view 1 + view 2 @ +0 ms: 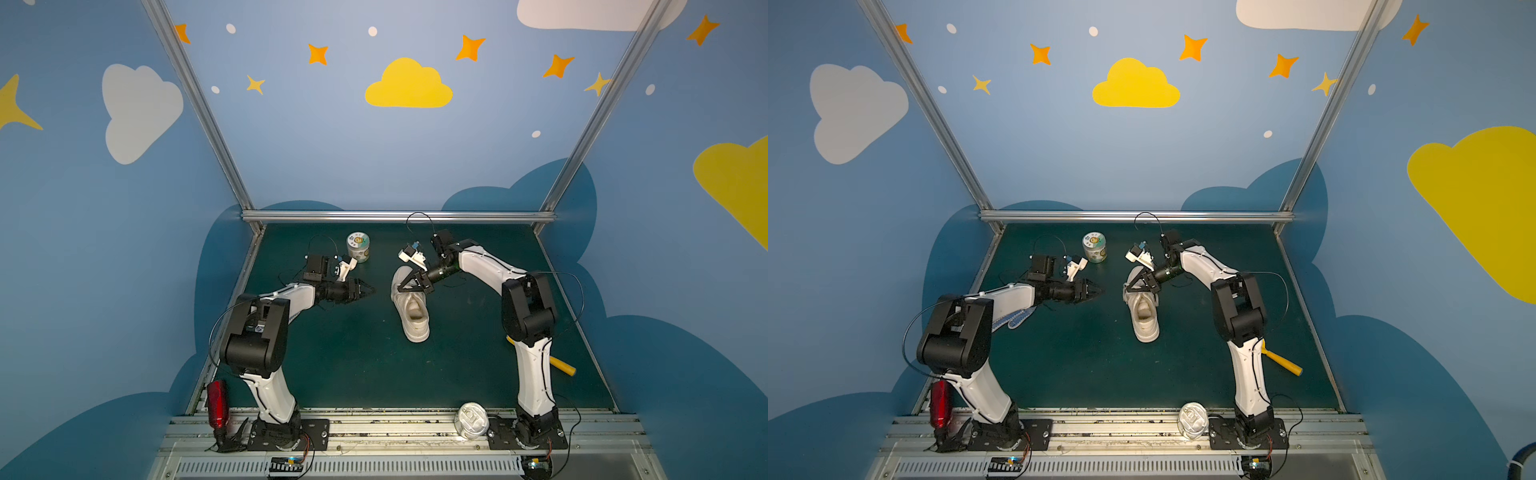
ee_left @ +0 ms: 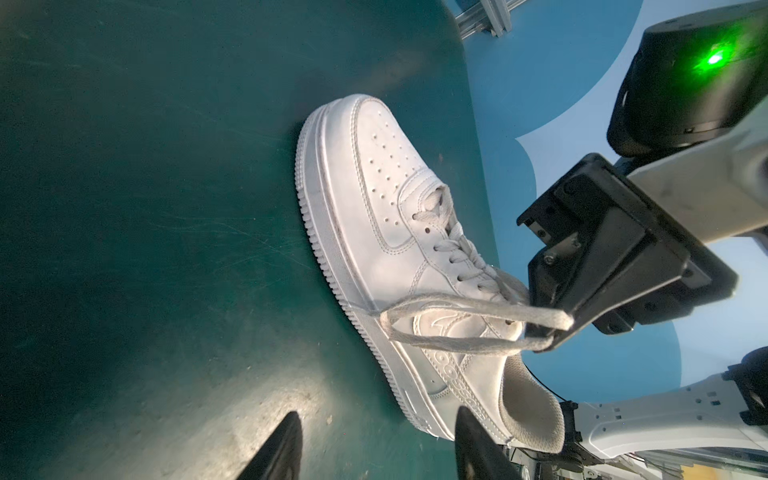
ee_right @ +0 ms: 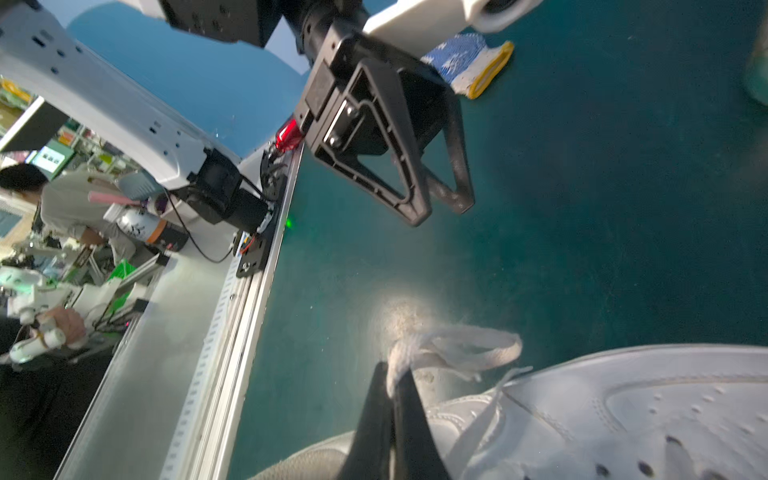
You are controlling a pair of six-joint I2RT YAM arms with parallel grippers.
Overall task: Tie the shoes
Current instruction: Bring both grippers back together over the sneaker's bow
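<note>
My right arm bends down over the sneaker (image 1: 411, 316), which stands mid-counter (image 1: 353, 374), and my right tool (image 3: 392, 374) is clamped on a lace loop (image 3: 478, 345). My left arm reaches level toward it, the left tool (image 1: 369, 291) empty with its jaws apart, near but not touching.

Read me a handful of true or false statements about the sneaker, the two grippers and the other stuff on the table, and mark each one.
1. The right gripper is shut on a loop of the sneaker's lace. True.
2. The left gripper grips the sneaker's heel. False: it is open, holds nothing and sits apart from the sneaker.
3. The sneaker lies on its side. False: it stands on its sole on the table.
4. A round jar stands near the table's far edge. True.
5. The red bottle stands in the middle of the table. False: it is at the near left corner, beside the left arm's base.
</note>
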